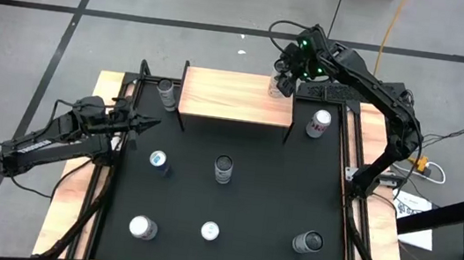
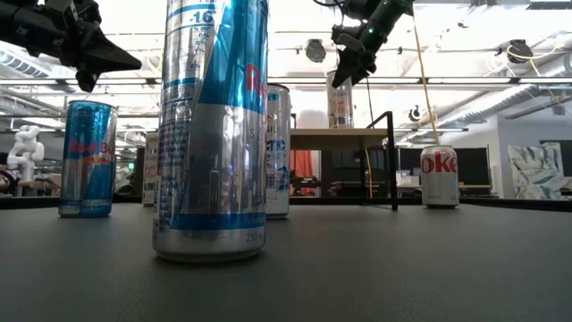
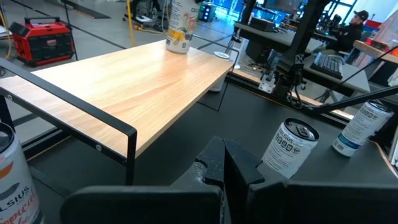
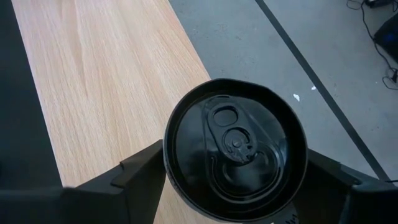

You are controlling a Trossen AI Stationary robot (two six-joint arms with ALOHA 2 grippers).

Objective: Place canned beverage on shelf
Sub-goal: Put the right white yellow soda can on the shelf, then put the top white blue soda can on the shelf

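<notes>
A slim drink can with a black top (image 4: 235,148) stands upright on the far right corner of the low shelf of pale wood with thin black metal legs (image 1: 236,97), right at the shelf's edge. The right gripper (image 1: 284,76) is over that corner, its two dark fingers (image 4: 140,171) pressed against opposite sides of the can, clasping it. The shelf sits at the far edge of the black table mat (image 1: 251,194). Just off the shelf's right end stands a silver diet cola can (image 1: 318,123); off its left end stands another silver can (image 1: 166,93). Nearer than the shelf, five more cans dot the mat. The left gripper (image 1: 146,124) hovers left of the shelf, fingers closed together, holding nothing.
</notes>
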